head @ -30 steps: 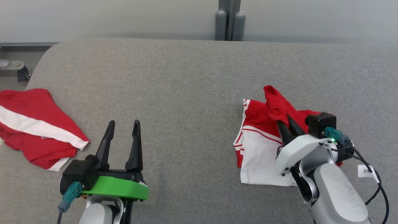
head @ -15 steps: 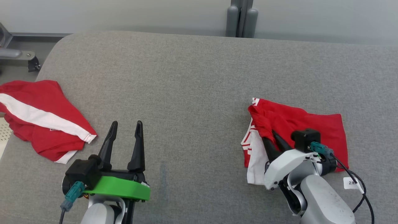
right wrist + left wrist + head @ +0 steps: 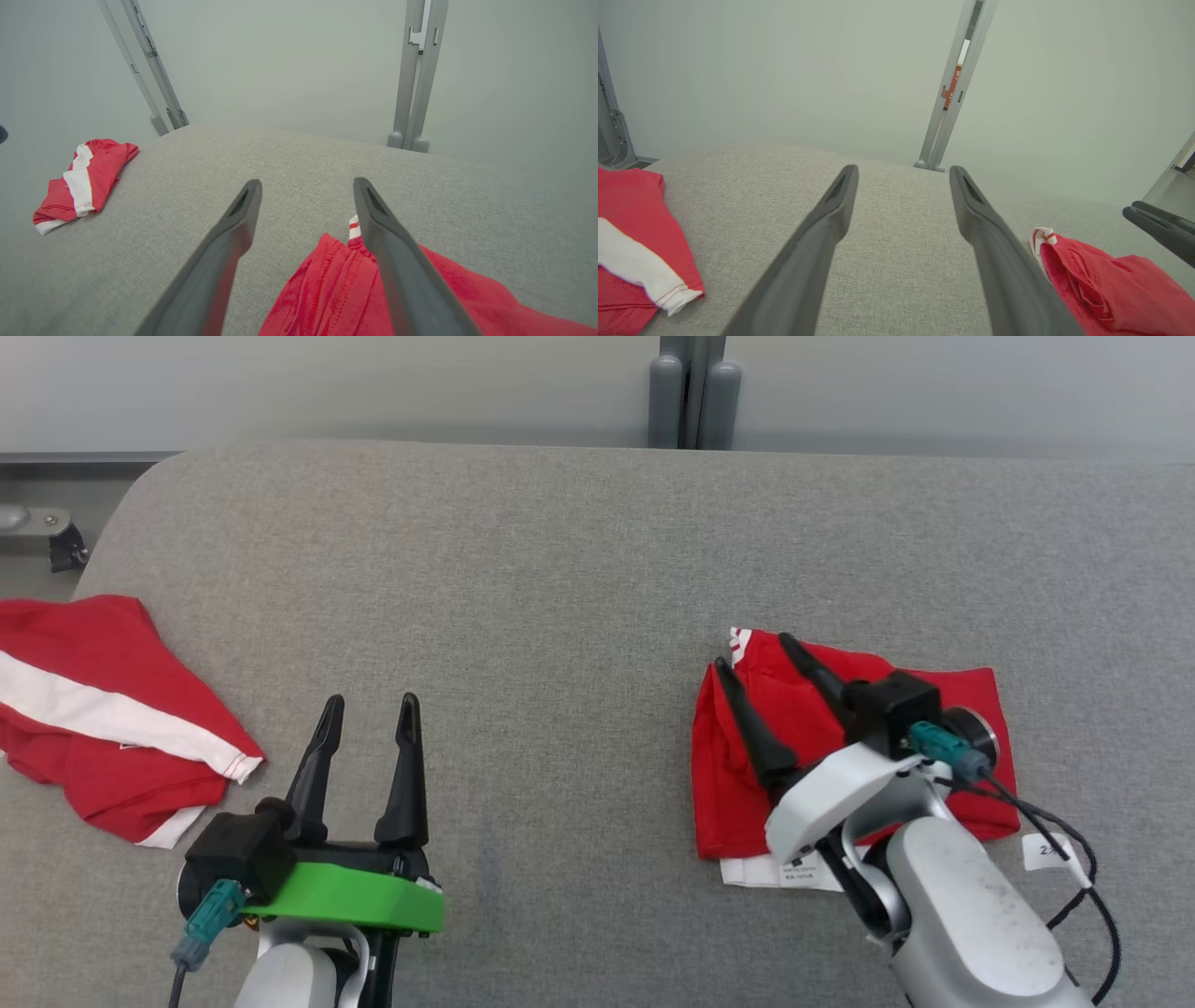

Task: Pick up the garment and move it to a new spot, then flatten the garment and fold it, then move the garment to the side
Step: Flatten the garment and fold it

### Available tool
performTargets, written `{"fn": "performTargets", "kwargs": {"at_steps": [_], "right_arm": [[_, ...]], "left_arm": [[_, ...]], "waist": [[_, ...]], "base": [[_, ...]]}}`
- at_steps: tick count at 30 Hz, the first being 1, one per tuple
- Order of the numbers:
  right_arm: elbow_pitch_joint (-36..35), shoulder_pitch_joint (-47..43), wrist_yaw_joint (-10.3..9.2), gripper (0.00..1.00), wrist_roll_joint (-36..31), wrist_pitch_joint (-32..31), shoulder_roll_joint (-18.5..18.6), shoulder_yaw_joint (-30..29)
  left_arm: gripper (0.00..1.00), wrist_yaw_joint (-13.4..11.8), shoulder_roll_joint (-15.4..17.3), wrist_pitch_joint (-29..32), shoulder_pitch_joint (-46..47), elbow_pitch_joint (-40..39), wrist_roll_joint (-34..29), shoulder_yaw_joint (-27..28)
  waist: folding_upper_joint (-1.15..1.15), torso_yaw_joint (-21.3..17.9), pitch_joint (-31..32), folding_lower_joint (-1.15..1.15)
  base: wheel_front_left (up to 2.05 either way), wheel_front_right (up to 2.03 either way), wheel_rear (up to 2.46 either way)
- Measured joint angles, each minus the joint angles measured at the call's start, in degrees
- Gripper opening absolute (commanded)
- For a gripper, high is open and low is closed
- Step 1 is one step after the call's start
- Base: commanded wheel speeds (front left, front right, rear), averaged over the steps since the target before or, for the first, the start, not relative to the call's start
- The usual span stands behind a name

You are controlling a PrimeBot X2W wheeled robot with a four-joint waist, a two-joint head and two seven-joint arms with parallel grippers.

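Garment (image 3: 733,793), red knit, folded rectangular, grey woven surface (image 3: 560,616), right end effector (image 3: 753,651) and left end effector (image 3: 372,699) wide, empty

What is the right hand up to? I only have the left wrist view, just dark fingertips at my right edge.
Observer: In the head view the right hand is open above the folded garment, holding nothing.
Operator: Does the fold look clean? I see only a red corner.
Observer: It is mostly red on top. A white layer pokes out at the edge nearest the robot.
Operator: Is it touching the cloth?
Observer: I cannot tell contact. The right wrist view shows one finger over the red cloth and the other over the bare grey table.
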State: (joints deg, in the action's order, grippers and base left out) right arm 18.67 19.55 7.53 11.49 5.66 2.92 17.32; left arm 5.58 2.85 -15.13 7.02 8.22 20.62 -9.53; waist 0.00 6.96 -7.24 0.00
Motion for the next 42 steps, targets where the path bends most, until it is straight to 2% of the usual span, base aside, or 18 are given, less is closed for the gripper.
{"fn": "performTargets", "kwargs": {"at_steps": [7, 12, 21, 29, 30, 31, 32, 36, 42], "right_arm": [[-5.66, -1.68, 0.0, 1.0, -6.33, 2.47, 4.25, -9.06], [-6.7, -5.24, 0.01, 1.0, -10.51, 5.89, 6.83, -13.76], [-5.86, -10.62, 0.01, 1.0, -11.77, 8.65, 4.52, -18.94], [-3.83, -9.37, 0.01, 1.0, -12.13, 9.1, 4.04, -17.1], [-3.19, -8.96, 0.01, 0.92, -12.03, 9.13, 4.22, -16.44], [-2.14, -8.44, 0.01, 0.31, -11.59, 9.14, 4.33, -15.71], [-0.96, -7.96, 0.01, 0.0, -11.14, 9.13, 4.49, -15.17], [3.81, -5.06, 0.01, 0.0, -10.62, 9.13, 5.95, -13.66], [12.32, -1.69, 0.01, 0.0, -9.7, 8.96, 6.08, -9.65]], "left_arm": [[1.0, 0.0, 0.0, 0.0, 0.14, -2.04, -0.11, -0.03], [1.0, 0.0, 0.0, 0.0, 0.02, -1.69, -0.98, -0.47], [1.0, 0.04, 0.0, 0.0, -0.88, -1.29, -1.94, -1.16], [1.0, 0.4, 0.0, 0.0, -0.8, -1.26, -2.2, -1.87], [1.0, 0.42, 0.0, 0.0, -0.75, -1.22, -2.2, -1.93], [1.0, 0.46, 0.0, 0.0, -0.67, -1.11, -2.22, -2.0], [1.0, 0.47, 0.0, 0.0, -0.55, -1.04, -2.29, -2.12], [1.0, 0.53, 0.0, 0.0, 0.07, -0.85, -2.33, -2.61], [1.0, 0.52, 0.0, 0.0, 0.9, -0.55, -1.99, -2.69]], "waist": [[0.0, -1.63, 0.33, 0.0], [0.0, -2.68, 0.77, 0.0], [0.0, -3.79, 1.24, 0.0], [0.0, -3.08, 0.23, 0.0], [0.0, -2.9, 0.07, 0.0], [0.0, -2.62, -0.13, 0.0], [0.0, -2.32, -0.32, 0.0], [0.0, -0.89, -1.25, 0.0], [0.0, 1.87, -2.63, 0.0]], "base": [[0.0, 0.0, 0.0], [0.0, 0.0, 0.0], [0.0, 0.0, 0.0], [0.0, 0.0, 0.0], [0.0, 0.0, 0.0], [0.0, 0.0, 0.0], [0.0, 0.0, 0.0], [0.0, 0.0, 0.0], [0.0, 0.0, 0.0]]}}
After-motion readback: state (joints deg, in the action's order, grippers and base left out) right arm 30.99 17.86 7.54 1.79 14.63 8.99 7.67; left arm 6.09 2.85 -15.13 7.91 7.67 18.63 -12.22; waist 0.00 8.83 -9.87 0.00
